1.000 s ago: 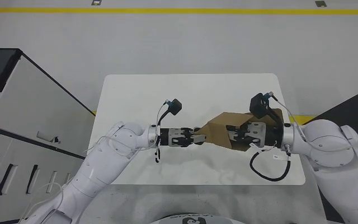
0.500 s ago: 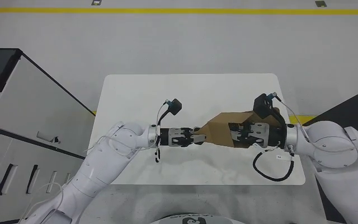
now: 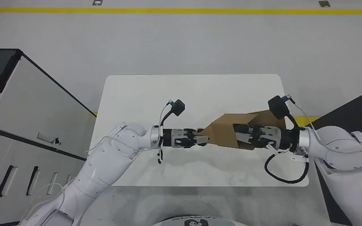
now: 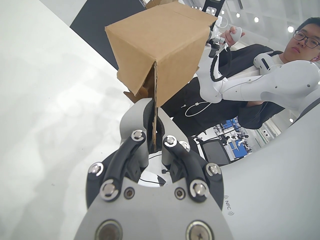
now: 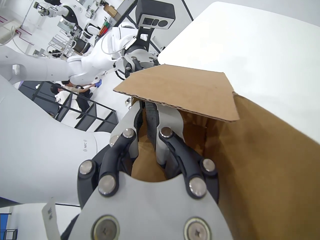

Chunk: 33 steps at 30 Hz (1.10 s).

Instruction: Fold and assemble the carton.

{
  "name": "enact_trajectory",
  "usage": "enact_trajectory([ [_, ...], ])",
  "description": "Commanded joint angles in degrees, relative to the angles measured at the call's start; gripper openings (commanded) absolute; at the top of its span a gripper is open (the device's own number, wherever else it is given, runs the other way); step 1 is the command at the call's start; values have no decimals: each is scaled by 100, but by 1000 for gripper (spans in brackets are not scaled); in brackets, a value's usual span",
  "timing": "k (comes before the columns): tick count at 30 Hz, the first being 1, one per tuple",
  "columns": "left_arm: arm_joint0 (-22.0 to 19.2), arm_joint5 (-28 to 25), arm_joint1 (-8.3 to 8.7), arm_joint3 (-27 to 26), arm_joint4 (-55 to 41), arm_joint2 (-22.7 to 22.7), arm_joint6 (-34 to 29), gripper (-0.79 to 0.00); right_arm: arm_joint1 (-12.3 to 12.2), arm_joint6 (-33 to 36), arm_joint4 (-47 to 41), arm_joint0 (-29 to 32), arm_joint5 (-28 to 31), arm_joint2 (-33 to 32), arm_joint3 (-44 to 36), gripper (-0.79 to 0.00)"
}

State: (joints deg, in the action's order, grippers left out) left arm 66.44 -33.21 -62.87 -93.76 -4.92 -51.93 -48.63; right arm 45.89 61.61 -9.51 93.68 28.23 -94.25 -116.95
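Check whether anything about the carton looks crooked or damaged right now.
No damage shows. The carton is held skewed: the left gripper pinches one flap edge, and the other end is open, a flap jutting over the right gripper.

White rect. table (image 3: pixel 141 101), rounded corners, on grey floor (image 3: pixel 198 45), carton (image 3: pixel 229 130) over its right half, contact unclear

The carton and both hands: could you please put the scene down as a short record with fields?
Carton: brown cardboard, opened into a box shape, between the two hands over the white table.
Left hand: shut on a cardboard edge at one end of the carton.
Right hand: at the open end, under a flap, fingers close together; whether it grips cardboard cannot be told.
Assembly: open end not yet closed.
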Motion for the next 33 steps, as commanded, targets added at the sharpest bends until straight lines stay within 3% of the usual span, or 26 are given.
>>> enact_trajectory([
  [1,-9,8,-4,-9,5,13,0,-785,-2,4,-92,38,68,-36,52,-708],
  [8,-11,20,-6,-51,28,28,-11,-785,-9,48,-231,110,153,-82,100,-736],
  [24,114,37,30,-172,53,-61,-6,-785,-10,85,-619,170,331,-21,284,-650],
  [33,123,19,37,-176,45,-80,-2,-785,-7,106,-848,160,444,5,442,-680],
])
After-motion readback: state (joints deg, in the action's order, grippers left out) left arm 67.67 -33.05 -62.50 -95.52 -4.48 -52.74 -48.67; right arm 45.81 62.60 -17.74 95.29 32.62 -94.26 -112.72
